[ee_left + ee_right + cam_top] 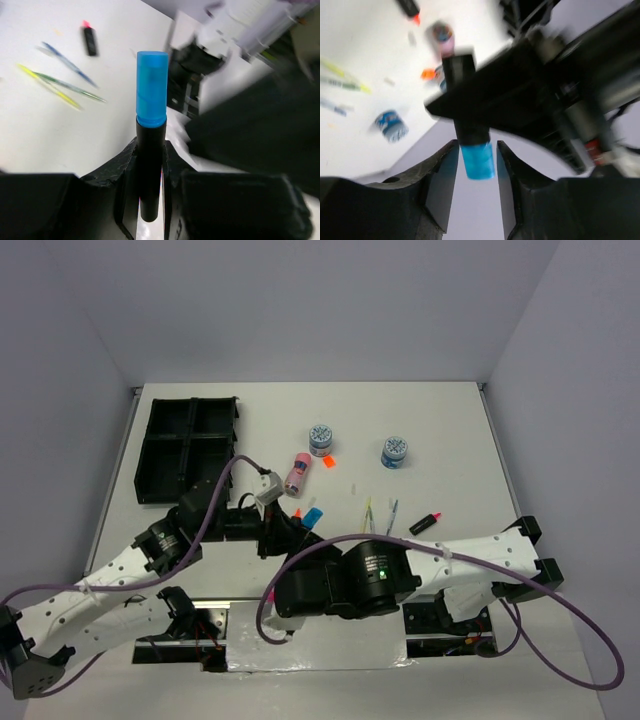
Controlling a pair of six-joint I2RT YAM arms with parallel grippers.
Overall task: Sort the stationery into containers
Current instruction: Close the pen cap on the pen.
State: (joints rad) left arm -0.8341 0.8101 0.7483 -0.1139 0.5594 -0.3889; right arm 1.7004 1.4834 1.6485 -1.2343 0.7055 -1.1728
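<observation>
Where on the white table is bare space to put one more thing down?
Bare: the far strip of the white table behind the two round blue-white tubs, and the right side past the red-capped black marker. Crowded: the middle, among the pink tube, the thin pens and the neon orange square.

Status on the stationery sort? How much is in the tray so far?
Done: nothing that shows; the black organiser tray holds no visible items in the top view.
In hand: the left gripper is shut on the blue-capped marker. The right gripper flanks its cap; it isn't gripping it.
Left: tubs, pink tube, pens, red-capped marker and orange square, all on the table.
</observation>
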